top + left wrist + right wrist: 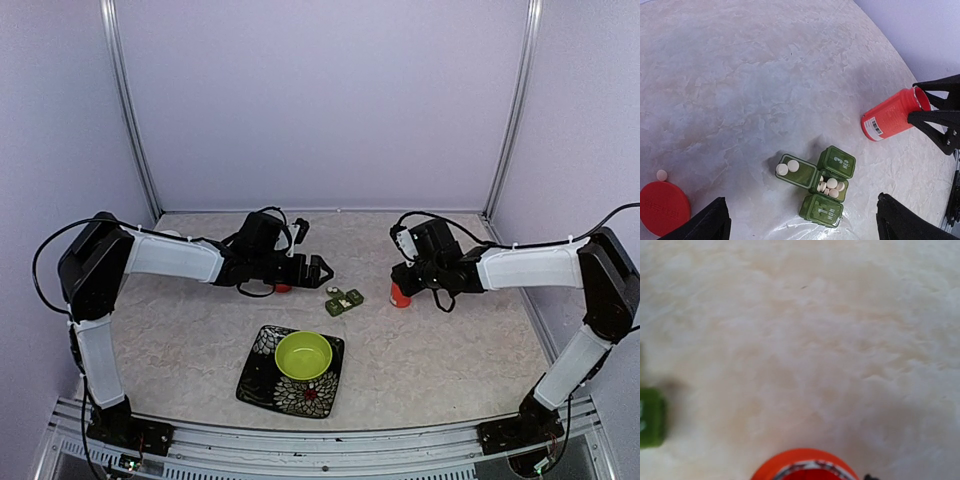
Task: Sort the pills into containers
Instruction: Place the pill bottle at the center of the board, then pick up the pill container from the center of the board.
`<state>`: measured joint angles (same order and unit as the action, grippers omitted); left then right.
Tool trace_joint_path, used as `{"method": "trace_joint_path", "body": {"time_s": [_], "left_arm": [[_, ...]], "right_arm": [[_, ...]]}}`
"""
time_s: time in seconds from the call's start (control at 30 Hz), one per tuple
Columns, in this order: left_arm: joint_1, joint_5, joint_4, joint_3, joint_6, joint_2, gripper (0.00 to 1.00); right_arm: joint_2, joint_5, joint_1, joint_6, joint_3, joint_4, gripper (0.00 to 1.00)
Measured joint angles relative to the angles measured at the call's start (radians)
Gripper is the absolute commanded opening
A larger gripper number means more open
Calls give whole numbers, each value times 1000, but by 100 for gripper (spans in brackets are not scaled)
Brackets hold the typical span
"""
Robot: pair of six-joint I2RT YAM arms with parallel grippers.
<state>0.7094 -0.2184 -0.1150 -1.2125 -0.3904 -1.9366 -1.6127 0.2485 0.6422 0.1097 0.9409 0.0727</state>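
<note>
The dark green pillbox (344,301) sits near the middle of the table (450,350). In the left wrist view, the pillbox (822,186) is a short strip of three little boxes. The two end boxes have their lids shut, marked 1 and 3. The middle box is open and has a few white pills (831,185) in it. A green flap sticks out at 9 o'clock from it, and two more white pills (787,166) lie on that flap.

At 3 o'clock from the pillbox stands the orange-red bottle (400,294) with its top off. The right tool (405,283) has its two fingers (935,117) pressed on the sides of the bottle near its open mouth, so it has hold of the bottle.

The left tool (316,270) is at 10 o'clock from the pillbox. Its fingers are spread as wide as they go, and there is nothing in its grip.

The red cap (662,207) lies flat on the table at 9 o'clock from the pillbox. One loose pill (662,175) lies just beside the cap at its 12 o'clock.

At 7 o'clock from the pillbox, a lime-green bowl (303,355) sits on a dark plate (262,385) with flowers on it.
</note>
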Motion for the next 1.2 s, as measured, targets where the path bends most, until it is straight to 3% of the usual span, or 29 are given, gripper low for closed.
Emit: {"method": "trace_joint_path", "body": {"time_s": [0.27,0.33,0.73,0.93,1.2], "left_arm": [[0,-55,-41,0,-25,-31,99],[0,-67,-47,0,-32,-44,99],[-9,-136,-110,0,-93,-87,99],[-24,-148,-183,38,-146,-95,99],[-47,-152,-233,105,-189,-91,99]], "right_arm": [[-20,-6,-23,-24,12,-18,74],[-19,-13,-23,-31,15,-16,76],[111,-165,36,-53,64,31,69],[27,-209,133,-46,108,32,66],[-157,-214,135,2,182,38,62]]}}
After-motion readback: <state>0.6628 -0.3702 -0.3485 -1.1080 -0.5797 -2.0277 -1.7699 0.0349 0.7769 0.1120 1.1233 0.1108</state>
